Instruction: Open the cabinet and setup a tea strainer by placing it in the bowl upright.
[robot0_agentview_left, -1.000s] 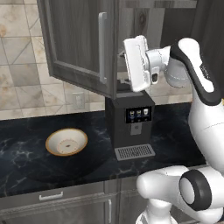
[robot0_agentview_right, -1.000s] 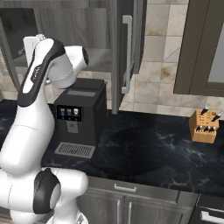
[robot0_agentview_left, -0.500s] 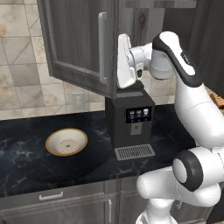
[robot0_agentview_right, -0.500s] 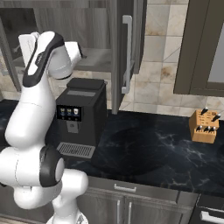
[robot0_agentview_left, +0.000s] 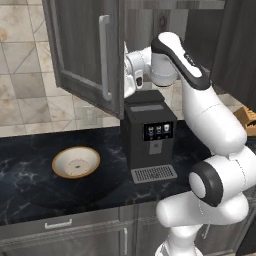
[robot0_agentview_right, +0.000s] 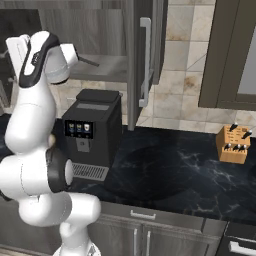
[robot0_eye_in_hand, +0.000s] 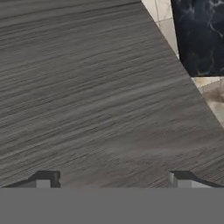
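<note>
Kitchen with beige tile wall and a black marble countertop (robot0_agentview_left: 30, 200). The bowl (robot0_agentview_left: 76, 162) sits lower left in the left base view, well left of the black coffee machine (robot0_agentview_left: 149, 135). The cabinet (robot0_agentview_left: 90, 55) fills the top, left door swung out. The pincer (robot0_eye_in_hand: 113, 177) is spread wide with nothing in it, facing the woodgrain door close up. Knife block (robot0_agentview_right: 234, 143) at right.

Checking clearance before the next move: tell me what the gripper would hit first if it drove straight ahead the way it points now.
The open gripper faces the wood-grain inner face of the left cabinet door head-on, so it would most likely meet that panel first. Nothing shows between the fingertips and the wood, though the gap cannot be judged.
</note>
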